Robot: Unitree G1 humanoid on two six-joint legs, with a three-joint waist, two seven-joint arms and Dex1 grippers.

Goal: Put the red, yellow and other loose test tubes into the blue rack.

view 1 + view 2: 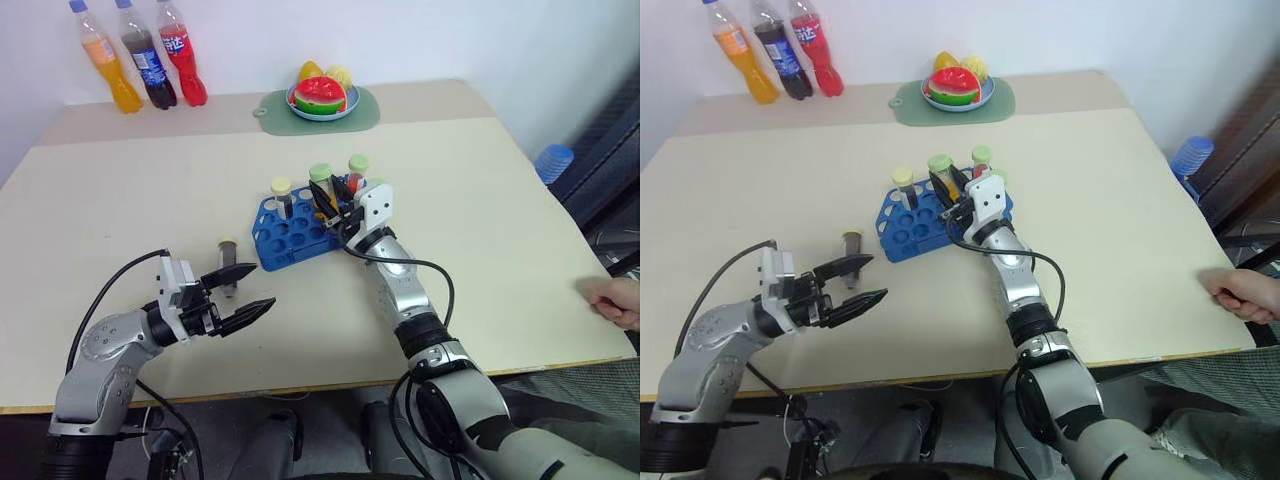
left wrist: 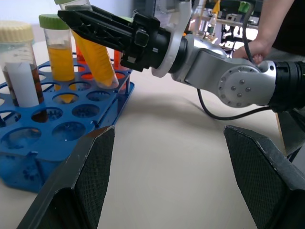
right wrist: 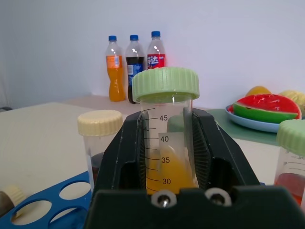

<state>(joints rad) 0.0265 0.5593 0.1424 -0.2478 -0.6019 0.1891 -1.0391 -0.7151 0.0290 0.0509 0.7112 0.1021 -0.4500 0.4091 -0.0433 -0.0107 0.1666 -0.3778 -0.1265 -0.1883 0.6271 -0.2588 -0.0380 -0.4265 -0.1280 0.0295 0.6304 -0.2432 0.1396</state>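
Observation:
The blue rack sits mid-table. In it stand a cream-capped brown tube, a green-capped yellow tube and a green-capped red tube. My right gripper is shut on another green-capped yellow tube. That tube is tilted, with its lower end at the rack's top. A loose tube with a cream cap and dark liquid lies on its side on the table left of the rack. My left gripper is open just in front of it, holding nothing.
Three soda bottles stand at the far left corner. A fruit plate on a green mat is at the far middle. A person's hand rests at the table's right edge. A blue-capped container stands beyond that edge.

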